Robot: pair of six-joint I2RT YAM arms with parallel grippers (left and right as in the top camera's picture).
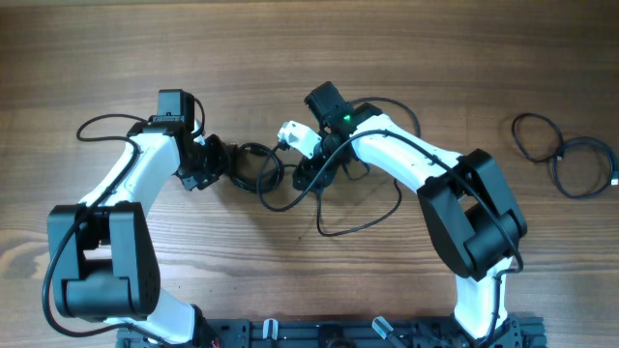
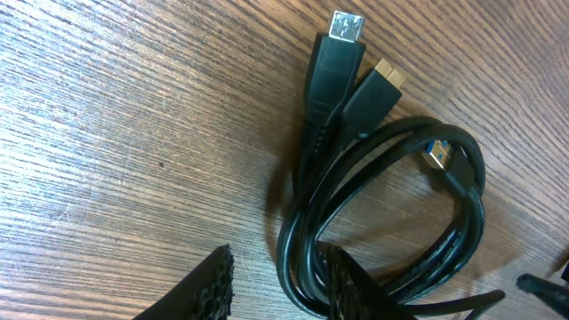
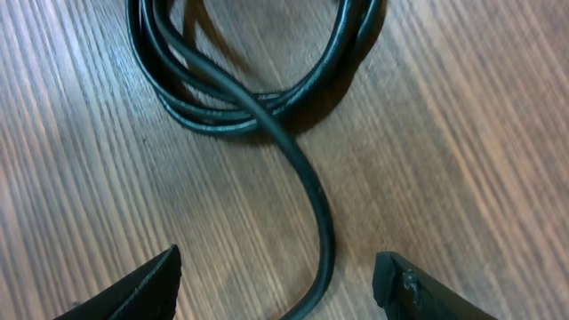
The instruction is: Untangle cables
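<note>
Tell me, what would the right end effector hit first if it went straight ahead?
Probably the single black cable strand lying between its open fingers, then the coiled cables beyond, though depth is unclear.

- Left wrist view: only the tips of the left jaws show at the bottom edge. The cables (image 2: 382,222) run out of frame between and behind them.
- Right wrist view: the top edge cuts the loops ahead of the right jaws. One strand (image 3: 317,213) leaves the bottom edge between them.
- Overhead: both jaws are too dark and small to separate from the cables. The plugs on the bundle (image 1: 566,159) far right of them are unreadable.
</note>
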